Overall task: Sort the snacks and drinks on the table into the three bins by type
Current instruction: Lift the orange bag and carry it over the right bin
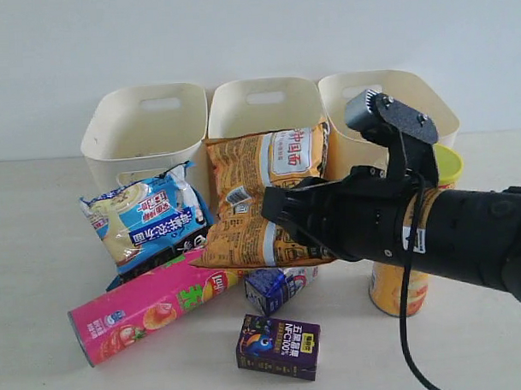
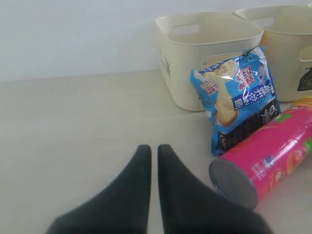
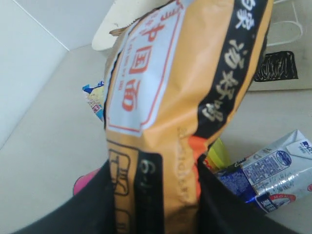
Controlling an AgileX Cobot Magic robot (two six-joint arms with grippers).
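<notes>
My right gripper (image 1: 282, 213) is shut on the right side of the orange bag (image 1: 260, 182), which leans against the middle bin (image 1: 262, 105). In the right wrist view the orange bag (image 3: 180, 97) fills the space between the fingers of my right gripper (image 3: 156, 180). The blue-white bag (image 1: 146, 220) leans on the left bin (image 1: 142, 122). In front lie the pink tube (image 1: 145, 312), the blue-and-white carton (image 1: 276, 287) and the purple box (image 1: 279, 347). The yellow tube (image 1: 401, 284) stands behind my right arm. My left gripper (image 2: 153, 148) is shut and empty over bare table.
The right bin (image 1: 385, 96) stands at the back right. A black scribbled square (image 3: 276, 66) marks a bin front beside the orange bag. The pink tube (image 2: 268, 161) and the blue-white bag (image 2: 239, 100) lie close to my left gripper, on its right in that view.
</notes>
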